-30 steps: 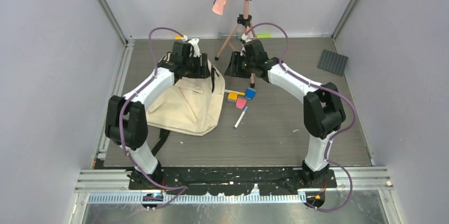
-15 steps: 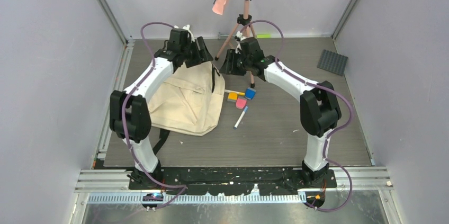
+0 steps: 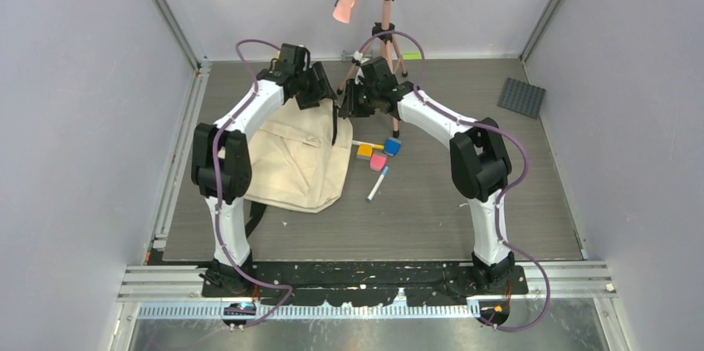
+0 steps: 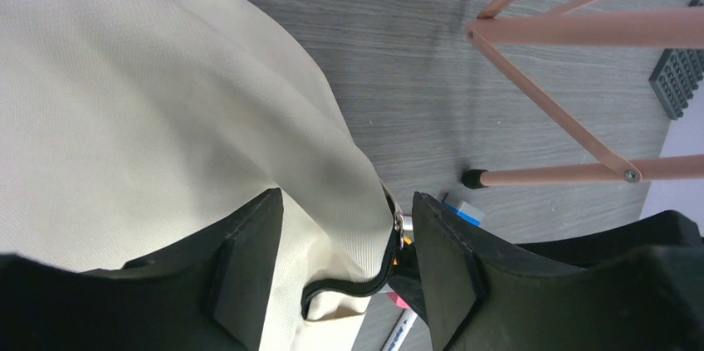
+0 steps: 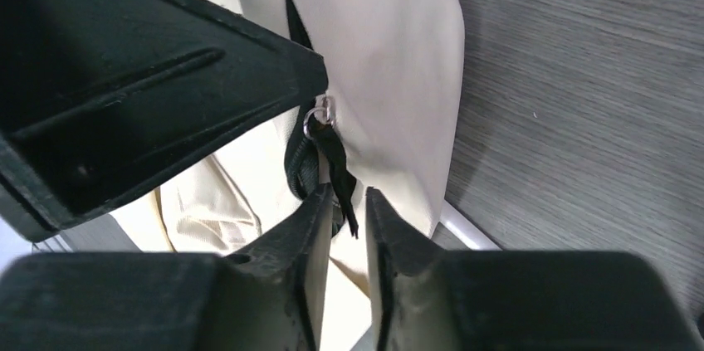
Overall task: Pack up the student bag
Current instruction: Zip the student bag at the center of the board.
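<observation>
The beige student bag (image 3: 290, 160) lies flat on the left of the mat. Both grippers meet at its far right corner. My left gripper (image 3: 322, 95) is open, and its fingers (image 4: 249, 268) straddle the bag's bulging corner (image 4: 166, 119) and black zip (image 4: 357, 289). The metal zip slider (image 4: 399, 225) sits against the right finger. My right gripper (image 3: 349, 102) is almost closed, with a thin gap (image 5: 349, 210). The black zip pull tab (image 5: 334, 164) hangs from its ring down between the fingertips. The left gripper's body (image 5: 124, 94) fills the upper left of the right wrist view.
A blue cube (image 3: 393, 146), an orange block (image 3: 364, 152), a pink eraser (image 3: 378, 162) and a marker pen (image 3: 378, 184) lie right of the bag. A pink tripod (image 3: 383, 36) stands just behind the grippers. A grey studded plate (image 3: 521, 97) lies far right.
My left gripper has moved further back at the bag's far right corner. My right gripper has moved left to meet it there.
</observation>
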Tool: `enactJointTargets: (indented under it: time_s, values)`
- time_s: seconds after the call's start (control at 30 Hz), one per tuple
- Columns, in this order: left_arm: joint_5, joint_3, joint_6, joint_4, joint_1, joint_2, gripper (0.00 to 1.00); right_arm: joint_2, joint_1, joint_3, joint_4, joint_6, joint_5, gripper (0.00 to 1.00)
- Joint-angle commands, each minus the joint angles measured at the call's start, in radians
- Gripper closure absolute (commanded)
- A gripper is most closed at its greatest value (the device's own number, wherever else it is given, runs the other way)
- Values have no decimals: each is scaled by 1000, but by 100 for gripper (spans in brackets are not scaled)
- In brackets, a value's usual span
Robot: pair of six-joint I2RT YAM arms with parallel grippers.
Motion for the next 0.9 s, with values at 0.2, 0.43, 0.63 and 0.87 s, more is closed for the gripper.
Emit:
enactJointTargets:
  time_s: [0.2,0.43,0.63,0.87]
  values:
    - [-73,99,-2,-21,8,70,47,28,11,84,-60,-78,-7,99]
    - [-86,123,-15,-25,9,111,51,-24,48,47,-117,-156,32,99]
    - [-86,115,-19,7,9,108,59,-67,98,2,-163,-205,94,99]
    - [-56,76,-28,72,15,81,92,-102,146,-66,-196,-217,168,99]
